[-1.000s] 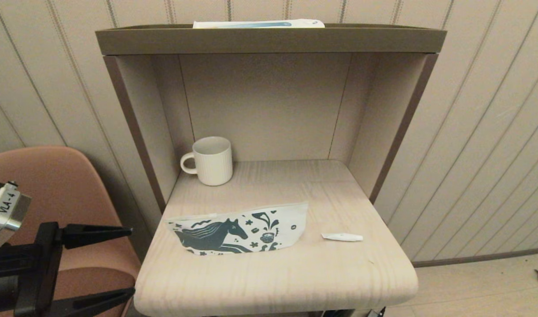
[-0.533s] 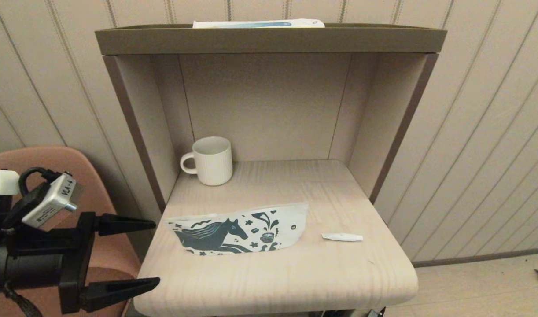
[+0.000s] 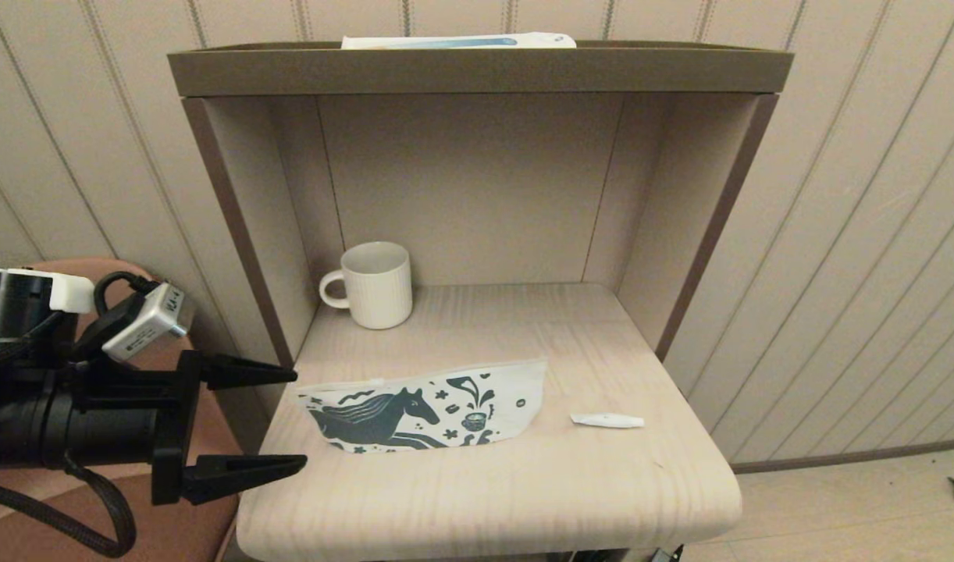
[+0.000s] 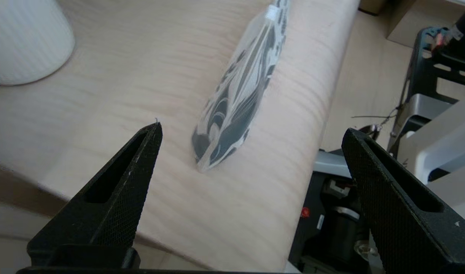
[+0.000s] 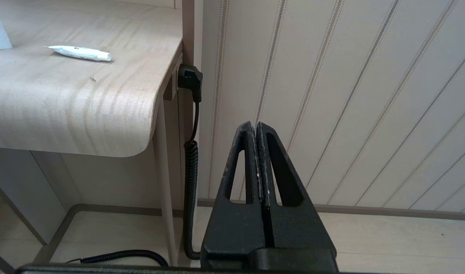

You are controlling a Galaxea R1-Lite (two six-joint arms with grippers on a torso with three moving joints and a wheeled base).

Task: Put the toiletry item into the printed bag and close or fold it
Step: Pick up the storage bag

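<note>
Toward the front of the pale wood-grain shelf board: one white pouch standing upright on its long edge, printed with a dark teal horse, cup, stars and leaves, and to its right, apart from it, one tiny white squeeze tube with its cap end pointing right. Nothing lying between pouch and tube.

Standing upright at the back left corner of the brown alcove: one cream ribbed mug, handle to the left, well behind the pouch. Resting on the top ledge: one long white-and-blue box, only its upper edge showing.

Hovering just off the shelf's left edge, over a pink chair: left gripper, jaws spread wide, tips level with the pouch's left end, holding nothing. Left wrist view showing the pouch edge-on between the two black fingers, plus the mug base.

Right gripper showing only in the right wrist view: jaws pressed together, empty, hanging low beside the shelf's right front corner, tube lying up on the board; a black plug with coiled cord running down the wall.
</note>
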